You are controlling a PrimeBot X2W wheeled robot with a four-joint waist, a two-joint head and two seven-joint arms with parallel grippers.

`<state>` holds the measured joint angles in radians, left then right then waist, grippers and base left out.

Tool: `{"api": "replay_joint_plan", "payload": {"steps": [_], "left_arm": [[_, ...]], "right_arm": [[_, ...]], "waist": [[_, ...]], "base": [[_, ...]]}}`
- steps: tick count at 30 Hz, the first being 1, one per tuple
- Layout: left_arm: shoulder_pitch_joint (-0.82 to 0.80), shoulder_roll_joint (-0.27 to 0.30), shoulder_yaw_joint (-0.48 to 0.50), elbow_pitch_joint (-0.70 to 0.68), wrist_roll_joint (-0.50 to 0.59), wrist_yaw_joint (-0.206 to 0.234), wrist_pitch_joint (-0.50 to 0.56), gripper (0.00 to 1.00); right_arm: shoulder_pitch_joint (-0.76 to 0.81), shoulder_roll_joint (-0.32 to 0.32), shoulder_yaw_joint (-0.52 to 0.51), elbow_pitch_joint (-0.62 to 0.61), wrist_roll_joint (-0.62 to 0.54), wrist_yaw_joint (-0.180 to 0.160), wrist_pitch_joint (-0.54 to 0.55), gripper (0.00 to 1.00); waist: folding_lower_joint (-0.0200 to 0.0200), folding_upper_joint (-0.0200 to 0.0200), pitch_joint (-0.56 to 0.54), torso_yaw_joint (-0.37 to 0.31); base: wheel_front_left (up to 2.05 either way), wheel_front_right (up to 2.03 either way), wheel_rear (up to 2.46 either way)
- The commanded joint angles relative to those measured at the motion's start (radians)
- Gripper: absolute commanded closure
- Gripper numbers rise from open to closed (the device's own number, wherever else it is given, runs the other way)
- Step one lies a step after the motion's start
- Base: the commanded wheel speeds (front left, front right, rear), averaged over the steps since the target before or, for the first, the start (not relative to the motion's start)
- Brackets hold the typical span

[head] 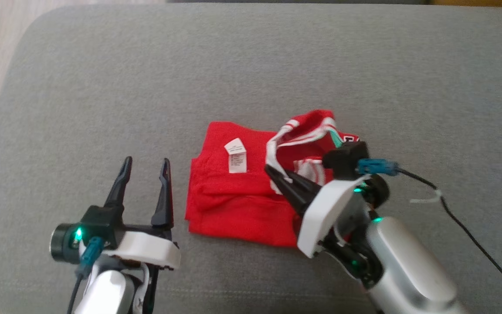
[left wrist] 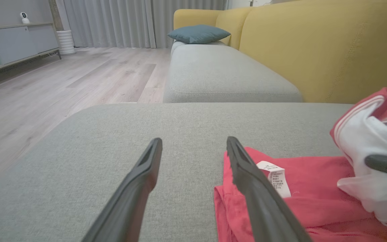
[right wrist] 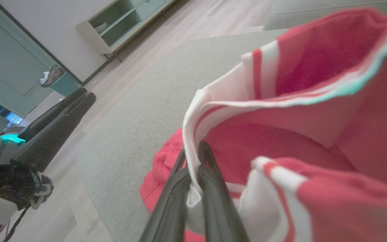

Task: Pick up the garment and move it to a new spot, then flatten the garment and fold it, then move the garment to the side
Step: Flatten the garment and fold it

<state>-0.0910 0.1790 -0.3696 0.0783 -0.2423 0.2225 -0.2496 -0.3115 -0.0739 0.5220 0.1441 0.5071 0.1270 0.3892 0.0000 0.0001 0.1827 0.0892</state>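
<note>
Pinches the white-striped trim (head: 278,138) of the red garment (head: 233,205) in the clamped right gripper (head: 271,169), holding it up off the half-folded pile beneath on the grey cushion (head: 251,65), apparently to carry a fold over, with the left gripper (head: 146,161) spread empty just beside the cloth's edge.
</note>
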Motion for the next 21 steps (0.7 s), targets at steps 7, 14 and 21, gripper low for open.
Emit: {"api": "replay_joint_plan", "payload": {"steps": [7,14,21], "left_arm": [[-0.064,-0.012,0.023,-0.013,-0.007,-0.011,-0.012,0.0],[-0.075,-0.026,0.019,-0.006,0.002,-0.019,-0.012,0.0],[-0.073,-0.024,0.033,-0.006,0.011,-0.022,-0.012,0.0]], "right_arm": [[-0.144,0.023,0.145,0.11,0.109,0.004,-0.133,1.0],[-0.225,0.024,0.217,0.256,0.172,0.004,-0.241,0.0],[-0.294,0.024,0.244,0.22,0.139,0.004,-0.493,0.0]], "waist": [[0.0,-0.0001,0.026,0.05],[0.0,-0.0001,0.04,0.065],[0.0,-0.0001,0.043,0.038]], "base": [[0.0,0.0,0.0],[0.0,0.0,0.0],[0.0,0.0,0.0]]}}
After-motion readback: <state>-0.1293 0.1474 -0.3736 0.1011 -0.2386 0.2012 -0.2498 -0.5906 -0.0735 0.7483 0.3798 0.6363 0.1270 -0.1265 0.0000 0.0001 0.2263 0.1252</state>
